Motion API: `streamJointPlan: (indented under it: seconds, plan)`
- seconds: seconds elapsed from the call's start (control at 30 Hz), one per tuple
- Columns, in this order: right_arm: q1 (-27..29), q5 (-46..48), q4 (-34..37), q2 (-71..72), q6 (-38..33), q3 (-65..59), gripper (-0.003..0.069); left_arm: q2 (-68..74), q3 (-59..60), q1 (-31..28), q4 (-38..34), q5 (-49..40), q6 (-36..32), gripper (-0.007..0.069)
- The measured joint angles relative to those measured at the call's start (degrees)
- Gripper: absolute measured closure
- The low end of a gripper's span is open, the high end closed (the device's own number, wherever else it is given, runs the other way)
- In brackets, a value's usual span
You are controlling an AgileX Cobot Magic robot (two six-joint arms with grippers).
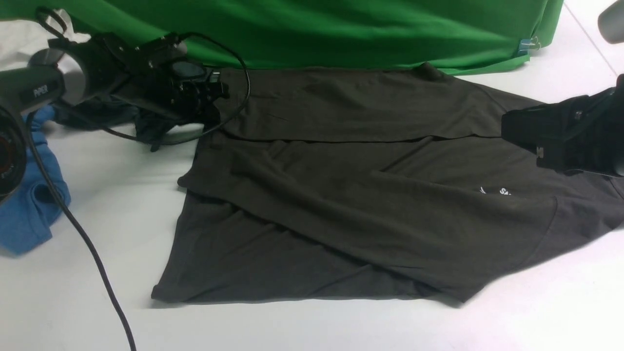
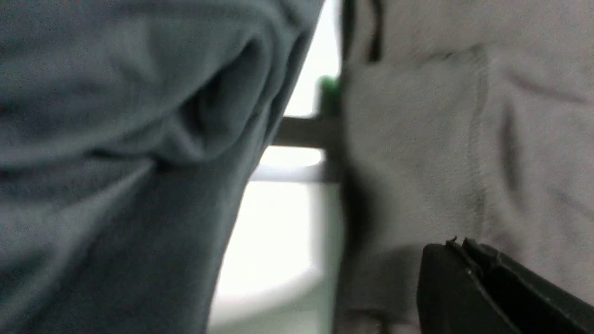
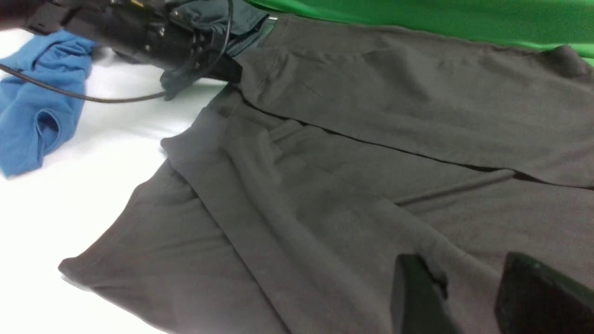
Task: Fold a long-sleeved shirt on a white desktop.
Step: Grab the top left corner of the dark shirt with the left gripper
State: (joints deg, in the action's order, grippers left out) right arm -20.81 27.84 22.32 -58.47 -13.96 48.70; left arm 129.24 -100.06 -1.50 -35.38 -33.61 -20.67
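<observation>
Remote desk, mid-fold: I have the dark long-sleeved shirt [image 1: 341, 204] spread flat on the white desk [image 1: 97, 302], with one far-side strip already turned over onto the body. L gripper [image 1: 217, 97] sits at the shirt's far hem corner, jaws fully closed. Whether they pinch shirt cloth or the teal-grey garment [image 1: 97, 114] bunched right beside them I can't tell, as the wrist cam shows only blurred fabric. R gripper [image 3: 464, 266] hangs well above the chest, jaws part-open w/ nothing between them and the shirt directly beneath. My read: the step in hand is grabbing the end at the L jaws to adjust it there. To do it well I'd confirm only shirt layers are caught, lift low, keep both sides level so the turned strip doesn't slide, and steer clear of the blue garment [image 1: 29, 209]. Legible: "PIPER" on the L arm [image 1: 41, 91]. The white chest print [image 1: 502, 191] shows just beside the R jaws in the front view, only an "S" readable, rest hidden.
</observation>
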Motion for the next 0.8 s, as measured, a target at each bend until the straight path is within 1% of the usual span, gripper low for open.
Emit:
streamJointPlan:
  seconds: [0.13, 0.23, 0.3, 0.33, 0.37, 0.47, 0.53, 0.6, 0.63, 0.7, 0.8]
  plan:
    - [0.0, 0.05, 0.05, 0.0, 0.0, 0.0, 0.0419, -2.94, 0.0, 0.0, 1.56, -1.0, 0.0, 0.0608]
    - [0.0, 0.47, 0.05, 0.0, 0.0, 0.0, 0.0419, -5.46, -0.07, 0.0, 3.5, -4.8, 0.06, 0.0608]
    - [0.0, 0.91, 0.05, 0.0, 0.0, 0.0, 0.0419, -7.38, -0.11, 0.0, 5.83, -8.89, 0.77, 0.0608]
    - [0.0, 1.06, 0.05, 0.0, 0.0, 0.0, 0.0419, -8.0, -0.11, 0.0, 7.3, -9.73, 2.35, 0.0606]
    - [0.0, 1.26, 0.05, 0.0, 0.0, 0.0, 0.0419, -8.46, -0.11, 0.0, 8.99, -9.93, 5.41, 0.0606]
    - [0.0, 1.84, 0.05, 0.0, 0.0, 0.0, 0.0419, -8.1, -0.18, 0.06, 14.45, -8.69, 12.48, 0.0582]
    - [0.0, 2.14, 0.05, 0.0, 0.0, 0.0, 0.0419, -7.34, -0.18, 0.02, 15.77, -8.03, 13.77, 0.0561]
    - [0.0, 2.81, 0.05, 0.0, 0.0, 0.0, 0.0419, -5.42, -0.18, 0.0, 16.82, -6.31, 13.61, 0.0493]
    - [0.0, 2.95, 0.05, 0.0, 0.0, 0.0, 0.0419, -4.97, -0.18, 0.0, 16.82, -5.8, 13.19, 0.0473]
    - [0.0, 3.01, 0.05, 0.0, 0.0, 0.0, 0.0419, -3.66, -0.18, 0.0, 16.13, -4.65, 10.74, 0.0398]
    - [0.0, 3.06, 0.05, 0.0, 0.0, 0.0, 0.0419, -2.14, -0.18, 0.0, 12.82, -3.31, 4.38, 0.0288]
